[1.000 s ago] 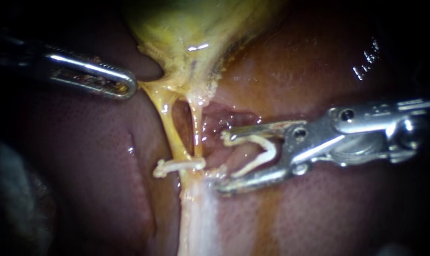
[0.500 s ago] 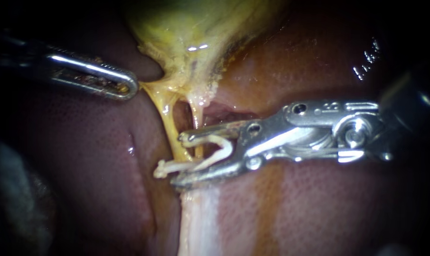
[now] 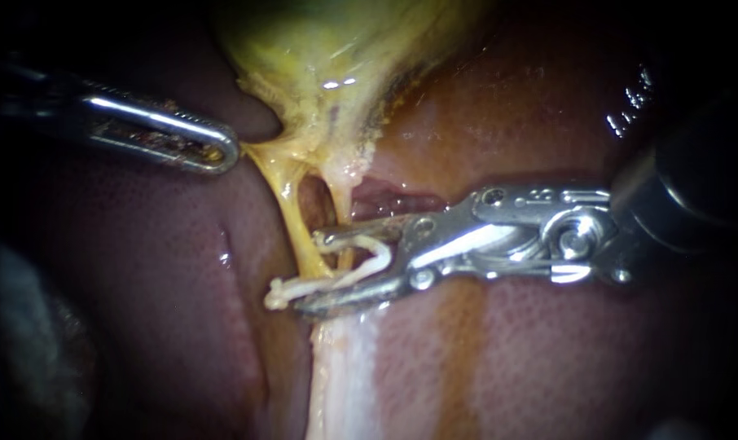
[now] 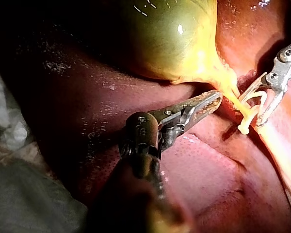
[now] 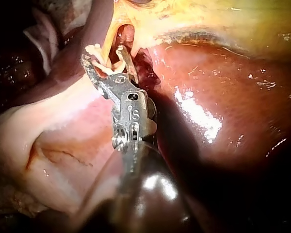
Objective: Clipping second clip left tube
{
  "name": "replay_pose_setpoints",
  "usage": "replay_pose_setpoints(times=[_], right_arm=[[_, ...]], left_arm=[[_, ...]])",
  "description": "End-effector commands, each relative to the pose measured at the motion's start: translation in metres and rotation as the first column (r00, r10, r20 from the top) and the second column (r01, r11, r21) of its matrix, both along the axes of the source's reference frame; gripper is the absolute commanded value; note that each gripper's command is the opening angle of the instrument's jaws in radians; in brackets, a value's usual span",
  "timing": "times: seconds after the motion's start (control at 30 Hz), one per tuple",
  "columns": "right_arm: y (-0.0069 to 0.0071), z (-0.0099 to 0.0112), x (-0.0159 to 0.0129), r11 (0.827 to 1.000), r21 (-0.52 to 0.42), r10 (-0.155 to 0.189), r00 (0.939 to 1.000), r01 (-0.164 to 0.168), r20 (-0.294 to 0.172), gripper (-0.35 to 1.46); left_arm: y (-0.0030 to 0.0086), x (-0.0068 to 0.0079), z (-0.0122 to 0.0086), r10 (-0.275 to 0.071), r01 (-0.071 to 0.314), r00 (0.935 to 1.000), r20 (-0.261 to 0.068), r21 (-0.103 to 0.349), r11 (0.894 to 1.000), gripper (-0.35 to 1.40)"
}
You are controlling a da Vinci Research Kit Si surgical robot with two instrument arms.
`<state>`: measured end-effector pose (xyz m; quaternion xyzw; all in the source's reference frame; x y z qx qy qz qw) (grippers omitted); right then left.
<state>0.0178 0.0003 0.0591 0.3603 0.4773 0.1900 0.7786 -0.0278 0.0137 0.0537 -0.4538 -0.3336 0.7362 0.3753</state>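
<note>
From the yellow-green gallbladder [image 3: 336, 49] two yellow tubes run down: the left tube [image 3: 292, 204] and the right tube [image 3: 342, 200]. A white clip [image 3: 281, 292] lies shut across them low down. My right instrument [image 3: 312, 273] comes in from the right, its jaws apart with an open white clip [image 3: 375, 254] seated between them. The jaws straddle the tubes just above the shut clip, the lower jaw lying along it. In the right wrist view the loaded clip [image 5: 105, 62] sits at the tubes. My left instrument [image 3: 218, 151] grips the tissue at the gallbladder's neck [image 4: 222, 86].
Dark red liver [image 3: 141, 269] surrounds the tubes on both sides. A pale band of tissue [image 3: 336, 375] runs down from the clip. Grey cloth [image 4: 19, 184] lies beside the liver behind my left instrument.
My right instrument has moved left from the liver surface onto the tubes, and its jaws with the open clip have narrowed. The left instrument has held still.
</note>
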Motion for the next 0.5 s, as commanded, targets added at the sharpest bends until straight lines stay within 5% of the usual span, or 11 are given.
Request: replay_pose_setpoints(times=[0.03,0.5], right_arm=[[-0.0001,0.0002,0.0003,1.000,-0.001,0.003,1.0000,-0.003,-0.001,0.46],[-0.0005,-0.0003,0.0033,0.999,0.040,0.022,0.9970,-0.019,-0.074,0.46]], left_arm=[[0.0000,0.0000,0.0000,0.000,0.000,1.0000,0.000,0.000,1.000,-0.35],[0.0000,-0.0002,0.0000,0.001,-0.001,1.0000,0.001,0.001,1.000,-0.35]])
